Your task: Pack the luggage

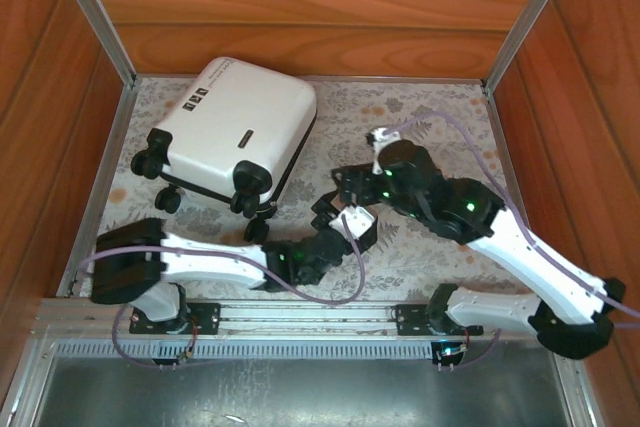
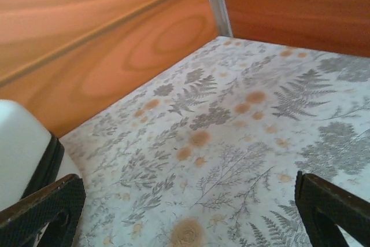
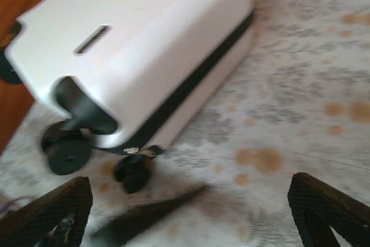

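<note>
Closed white suitcase flat on the floral table, far left, long axis near-to-far slanting right, wheels toward the arms, left gripper spread wide, empty, right gripper likewise wide, holding nothing

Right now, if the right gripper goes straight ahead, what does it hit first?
Probably the luggage: the open right gripper points at its black-trimmed side near the wheels. Gap unclear.
</note>
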`<state>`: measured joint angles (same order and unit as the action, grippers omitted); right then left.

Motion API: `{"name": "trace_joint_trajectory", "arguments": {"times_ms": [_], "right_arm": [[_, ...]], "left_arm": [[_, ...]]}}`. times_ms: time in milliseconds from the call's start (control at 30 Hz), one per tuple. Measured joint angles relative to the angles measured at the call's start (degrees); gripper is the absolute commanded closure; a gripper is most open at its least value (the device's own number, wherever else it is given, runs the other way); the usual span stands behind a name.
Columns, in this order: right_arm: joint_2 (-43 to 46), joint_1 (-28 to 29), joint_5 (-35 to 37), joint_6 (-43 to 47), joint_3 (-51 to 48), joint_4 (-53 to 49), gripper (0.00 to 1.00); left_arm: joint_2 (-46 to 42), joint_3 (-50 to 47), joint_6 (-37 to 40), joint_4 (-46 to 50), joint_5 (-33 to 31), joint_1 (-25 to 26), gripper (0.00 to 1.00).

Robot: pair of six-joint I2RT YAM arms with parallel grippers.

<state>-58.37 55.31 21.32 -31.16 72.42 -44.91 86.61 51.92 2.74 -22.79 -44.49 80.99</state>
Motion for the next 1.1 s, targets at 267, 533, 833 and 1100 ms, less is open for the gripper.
{"name": "trace_joint_trajectory", "arguments": {"times_ms": [267,533,833,1100], "right_arm": [[9.49,-5.84,-1.62,4.26,-7.48,2.97,0.07],[5.66,-5.81,-15.67,11.69,-30.25,19.3,0.18],[-0.24,-5.4,-21.49,14.67,-39.67,39.69,0.21],[-9.57,-2.62,-22.51,16.79,-38.12,46.23,0.2]], "left_arm": [[-8.17,33.07,-23.02,65.42,7.58,-2.62,0.0],[-26.58,35.28,-42.27,95.58,10.38,-14.34,0.0],[-23.39,24.3,-40.89,101.11,20.79,-26.14,0.0],[-20.02,22.99,-35.54,95.84,31.3,-33.46,0.0]]}}
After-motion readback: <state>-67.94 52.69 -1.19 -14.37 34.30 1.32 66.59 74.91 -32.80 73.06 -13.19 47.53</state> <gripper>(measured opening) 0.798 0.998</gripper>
